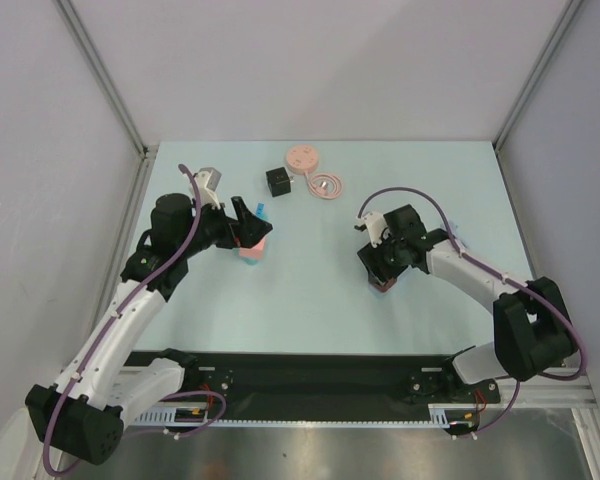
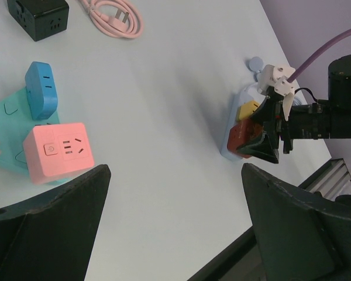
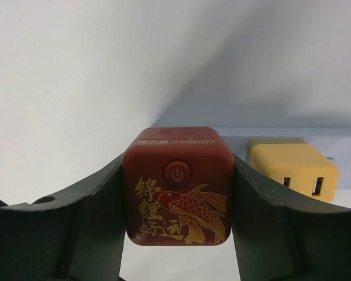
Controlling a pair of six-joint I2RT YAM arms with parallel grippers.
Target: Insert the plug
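1. The right end effector (image 3: pixel 176 205) is partly open. It squeezes a red cube (image 3: pixel 176 175) between its two black fingers (image 3: pixel 76 216), one on each side.
2. The red cube is the plug. It has smooth, shiny sides, round corners, a round button and a gold fish with gold writing.
3. It is at one end of a pale strip (image 3: pixel 281 132) on the surface (image 2: pixel 164 88), just beside a yellow cube (image 3: pixel 292 167) with two small slots. I cannot tell if it is pushed all the way in.
4. The left end effector (image 2: pixel 175 228) is wide open and holds nothing. Its fingers are black, flat and dull.
5. Under it are a pink cube (image 2: pixel 58 151) with socket holes and a blue cube (image 2: pixel 41 89). Both lie on a teal sheet (image 2: pixel 3 114) with a jagged edge.
6. Farther away are a black cube (image 2: pixel 38 16) and a looped pink cord (image 2: pixel 111 14). The surface is smooth and pale.
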